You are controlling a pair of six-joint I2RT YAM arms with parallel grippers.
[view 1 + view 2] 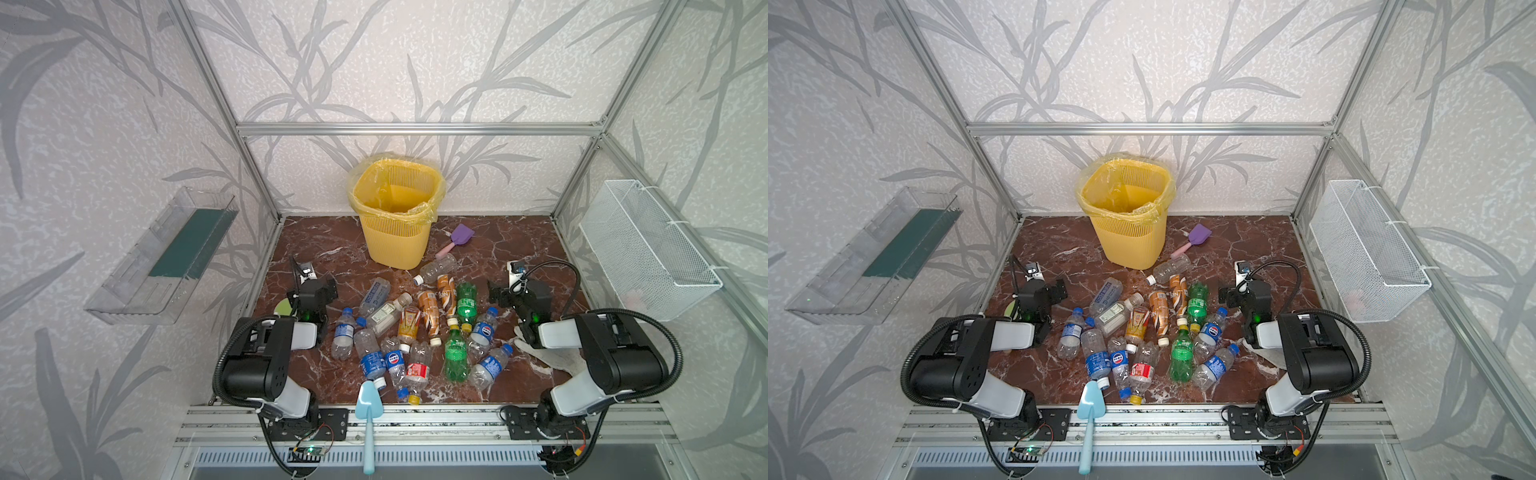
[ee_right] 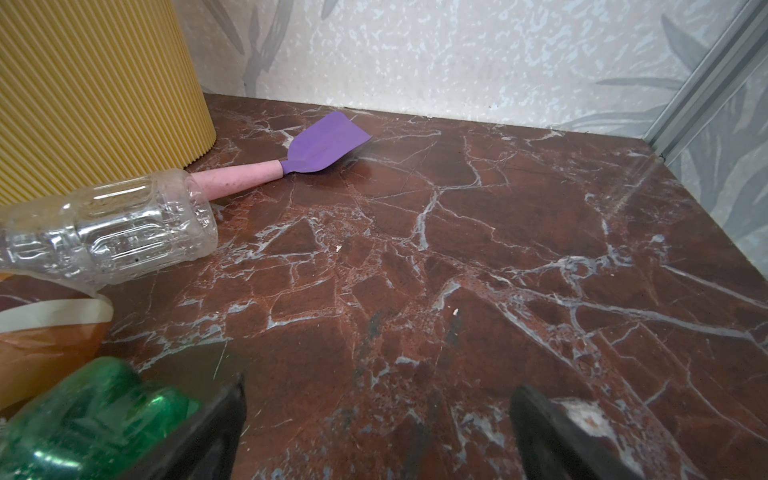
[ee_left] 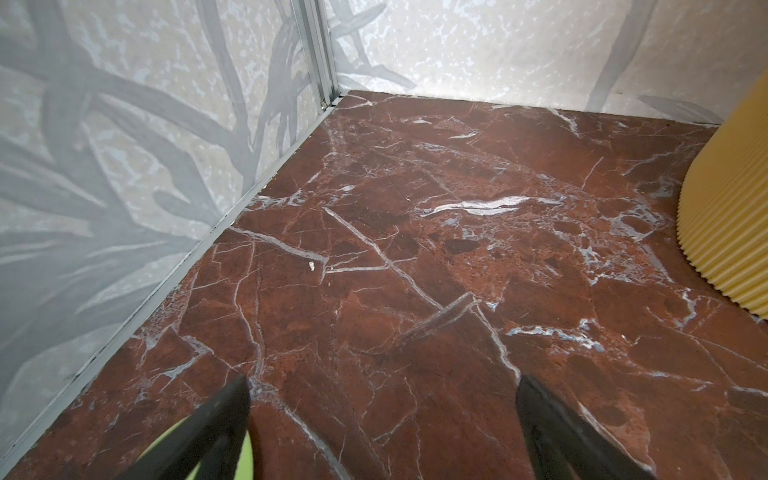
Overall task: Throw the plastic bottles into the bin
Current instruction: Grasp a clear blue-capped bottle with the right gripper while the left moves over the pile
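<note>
Tabletop (image 1: pixel 519 249) bottles (image 1: pixel 409 324) lie between left tool (image 1: pixel 331 287) and right tool (image 1: pixel 496 293).

Centre of marble table (image 1: pixel 307 245) jammed with plastic bottles (image 1: pixel 428 313), packed touching, hardly any gaps. At 12 o'clock bin (image 1: pixel 397 224) blocks; clear bottle (image 1: pixel 436 269) lies just beside its foot, purple shovel (image 1: pixel 455 237) at 1 o'clock. At 6 blue shovel (image 1: pixel 368 411) overhangs the edge; white cloth (image 1: pixel 557 359) at 4. Bare table open at 10–11 and 2 o'clock. Bin mouth clear from above.
</note>
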